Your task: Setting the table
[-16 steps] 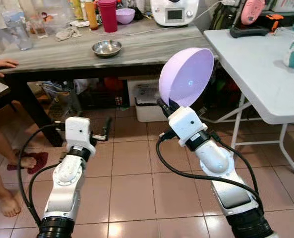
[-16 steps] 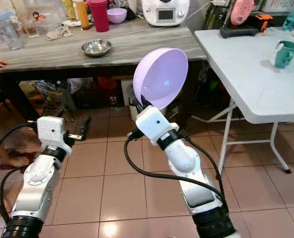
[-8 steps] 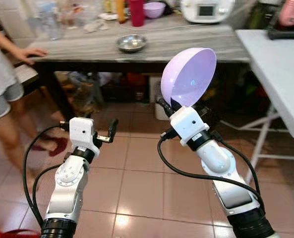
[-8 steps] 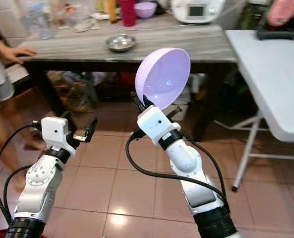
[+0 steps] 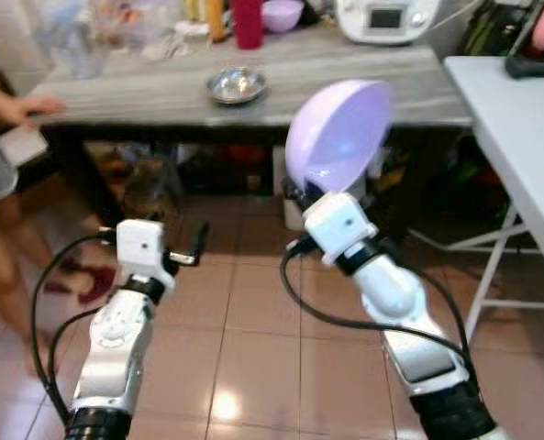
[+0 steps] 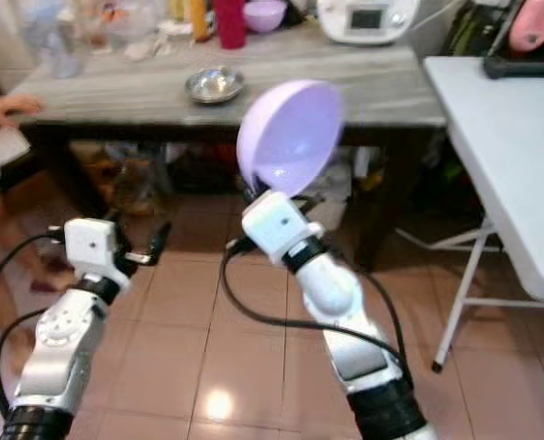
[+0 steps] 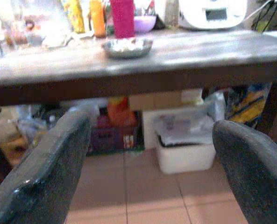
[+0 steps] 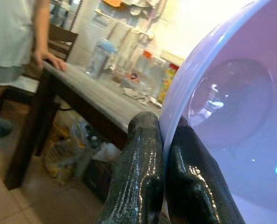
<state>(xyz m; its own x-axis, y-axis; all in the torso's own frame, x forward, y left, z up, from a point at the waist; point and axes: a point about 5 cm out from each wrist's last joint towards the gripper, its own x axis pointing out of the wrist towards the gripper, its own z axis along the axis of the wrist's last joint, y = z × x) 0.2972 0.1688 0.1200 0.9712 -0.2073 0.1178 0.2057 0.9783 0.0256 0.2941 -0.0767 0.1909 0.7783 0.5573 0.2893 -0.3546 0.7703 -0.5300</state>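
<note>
One smooth lilac plastic bowl [image 5: 336, 133] stands pinched by its rim in the right jaws [image 8: 162, 140], the empty left jaws [image 5: 175, 252] spread wide, one steel dish [image 5: 237, 84] on the grey counter [image 5: 345, 78] beyond.

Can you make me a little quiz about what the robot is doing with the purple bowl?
1. True or false: the right end effector pinches the rim of the purple bowl.
2. What lies on the wooden table ahead of the robot? A) a steel bowl B) a frying pan C) a laptop
3. Fill in: the left end effector has its fingers ____ and holds nothing.

Key
1. True. One black finger sits on each side of the rim.
2. A, the steel bowl.
3. Open. The two fingers stand wide apart, with the table seen between them.
</note>
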